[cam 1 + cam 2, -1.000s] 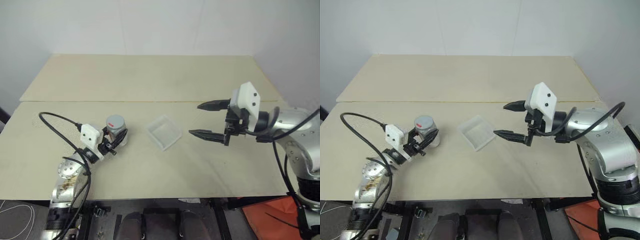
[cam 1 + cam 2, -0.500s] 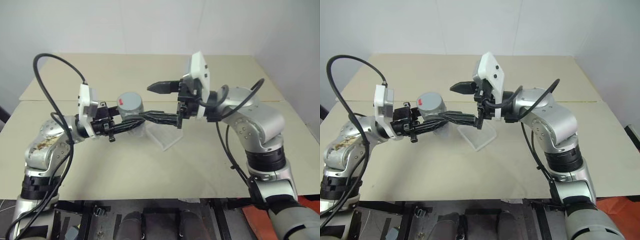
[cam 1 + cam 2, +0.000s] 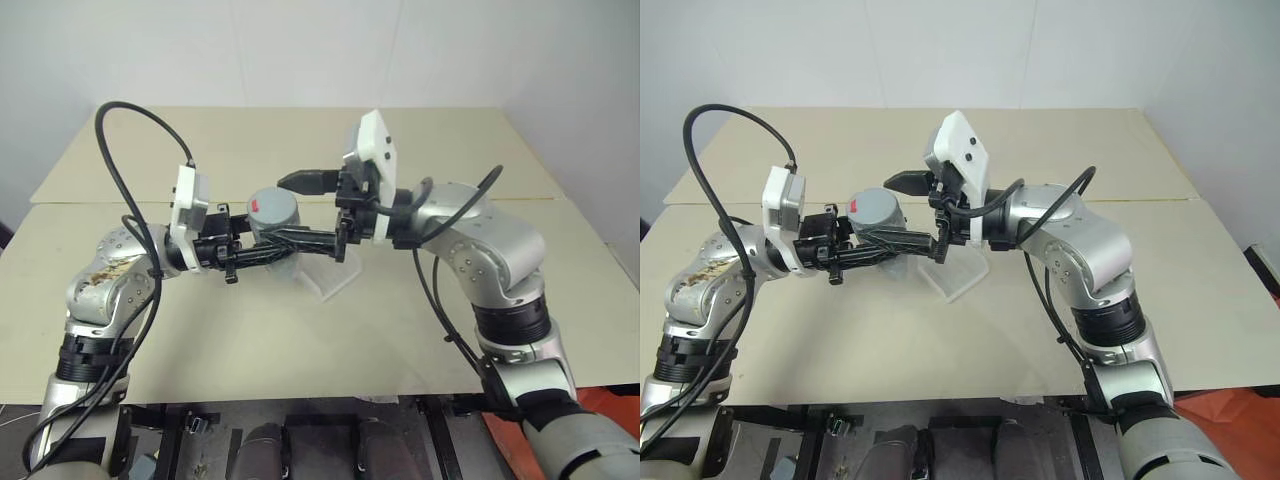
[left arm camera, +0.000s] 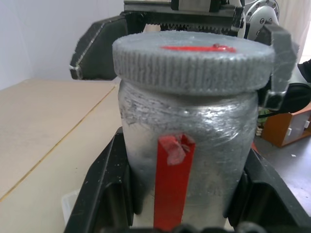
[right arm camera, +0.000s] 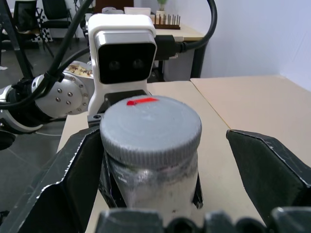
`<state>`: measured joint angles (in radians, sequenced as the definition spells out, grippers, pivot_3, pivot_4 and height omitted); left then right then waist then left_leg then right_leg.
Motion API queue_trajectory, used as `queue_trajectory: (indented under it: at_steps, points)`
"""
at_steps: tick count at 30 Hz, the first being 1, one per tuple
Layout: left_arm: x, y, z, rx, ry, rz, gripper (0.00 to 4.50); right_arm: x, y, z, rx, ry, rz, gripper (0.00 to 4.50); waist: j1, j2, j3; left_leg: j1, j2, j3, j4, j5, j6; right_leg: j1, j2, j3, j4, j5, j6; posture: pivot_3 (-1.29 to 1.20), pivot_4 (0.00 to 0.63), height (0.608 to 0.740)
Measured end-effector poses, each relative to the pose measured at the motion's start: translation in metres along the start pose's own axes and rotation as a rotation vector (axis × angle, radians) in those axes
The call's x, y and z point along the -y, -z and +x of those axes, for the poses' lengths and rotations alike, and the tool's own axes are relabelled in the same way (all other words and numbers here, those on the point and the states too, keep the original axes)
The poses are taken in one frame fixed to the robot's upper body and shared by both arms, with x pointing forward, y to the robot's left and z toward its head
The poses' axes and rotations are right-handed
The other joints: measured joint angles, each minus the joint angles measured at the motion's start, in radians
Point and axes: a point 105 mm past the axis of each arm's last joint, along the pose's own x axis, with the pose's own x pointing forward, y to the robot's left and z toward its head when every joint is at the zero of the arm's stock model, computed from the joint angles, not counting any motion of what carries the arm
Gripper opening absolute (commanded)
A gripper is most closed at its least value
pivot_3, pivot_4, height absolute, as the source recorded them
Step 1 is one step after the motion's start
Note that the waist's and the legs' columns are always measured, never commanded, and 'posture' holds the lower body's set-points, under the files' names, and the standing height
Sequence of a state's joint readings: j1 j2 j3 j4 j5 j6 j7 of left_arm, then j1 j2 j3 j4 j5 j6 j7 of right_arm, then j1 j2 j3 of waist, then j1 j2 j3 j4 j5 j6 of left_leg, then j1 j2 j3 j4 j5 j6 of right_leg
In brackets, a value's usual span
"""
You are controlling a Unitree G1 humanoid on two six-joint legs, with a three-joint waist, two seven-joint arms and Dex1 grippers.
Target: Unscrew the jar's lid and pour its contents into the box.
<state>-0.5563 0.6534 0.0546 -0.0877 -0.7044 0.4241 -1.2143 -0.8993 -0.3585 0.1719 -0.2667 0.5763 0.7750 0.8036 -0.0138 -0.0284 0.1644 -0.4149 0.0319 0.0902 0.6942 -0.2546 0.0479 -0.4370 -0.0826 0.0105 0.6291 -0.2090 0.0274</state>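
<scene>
My left gripper (image 3: 262, 243) is shut on the jar (image 4: 190, 141), holding it in the air over the table, just left of the box (image 3: 329, 277). The jar looks cloudy grey and carries a red tape strip (image 4: 170, 189); its contents cannot be made out. The grey lid (image 5: 150, 127) with a red mark (image 5: 142, 101) sits on the jar. My right gripper (image 3: 292, 211) is open, one finger on each side of the lid (image 3: 273, 206). Its fingers (image 5: 269, 170) stand clear of the lid on one side and close to it on the other.
The box lies on the beige table (image 3: 400, 330) below and slightly right of the jar. A seam (image 3: 120, 203) splits the tabletop into a near and a far panel. Behind the left arm in the right wrist view stand chairs and a desk (image 5: 184, 34).
The left arm lifted the jar off the table and carried it right, turning level. The right gripper swung left and now straddles the lid. Little moved in the last half second.
</scene>
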Motion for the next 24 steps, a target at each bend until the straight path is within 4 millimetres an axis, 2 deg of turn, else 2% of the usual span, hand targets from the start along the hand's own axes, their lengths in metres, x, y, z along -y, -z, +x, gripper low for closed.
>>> queue_trajectory:
  at_steps: [14, 17, 19, 24]
  points:
    - [0.0027, 0.0041, 0.0021, -0.024, 0.035, -0.015, 1.92, -0.0063, -0.0026, 0.0063, 0.011, -0.041, 0.022, 4.5, 0.0, 0.0, 0.0, 0.0, 0.0, 0.0, 0.0, 0.0, 0.0, 0.0, 0.0, 0.0, 0.0, 0.0, 0.0, 0.0, 0.15, 0.74]
    - [0.0029, 0.0041, 0.0021, -0.024, 0.038, -0.014, 1.92, -0.0061, -0.0004, 0.0072, 0.004, -0.045, 0.029, 3.61, 0.0, 0.0, 0.0, 0.0, 0.0, 0.0, 0.0, 0.0, 0.0, 0.0, 0.0, 0.0, 0.0, 0.0, 0.0, 0.0, 0.15, 0.74]
    - [0.0023, 0.0043, 0.0016, -0.025, 0.035, -0.014, 1.92, -0.0076, 0.001, 0.0084, 0.004, -0.062, 0.039, 2.86, 0.0, 0.0, 0.0, 0.0, 0.0, 0.0, 0.0, 0.0, 0.0, 0.0, 0.0, 0.0, 0.0, 0.0, 0.0, 0.0, 0.15, 0.74]
    - [0.006, 0.0045, -0.0005, -0.025, 0.078, -0.021, 1.92, -0.01, 0.0014, 0.0088, 0.013, -0.14, 0.064, 2.75, 0.0, 0.0, 0.0, 0.0, 0.0, 0.0, 0.0, 0.0, 0.0, 0.0, 0.0, 0.0, 0.0, 0.0, 0.0, 0.0, 0.15, 0.74]
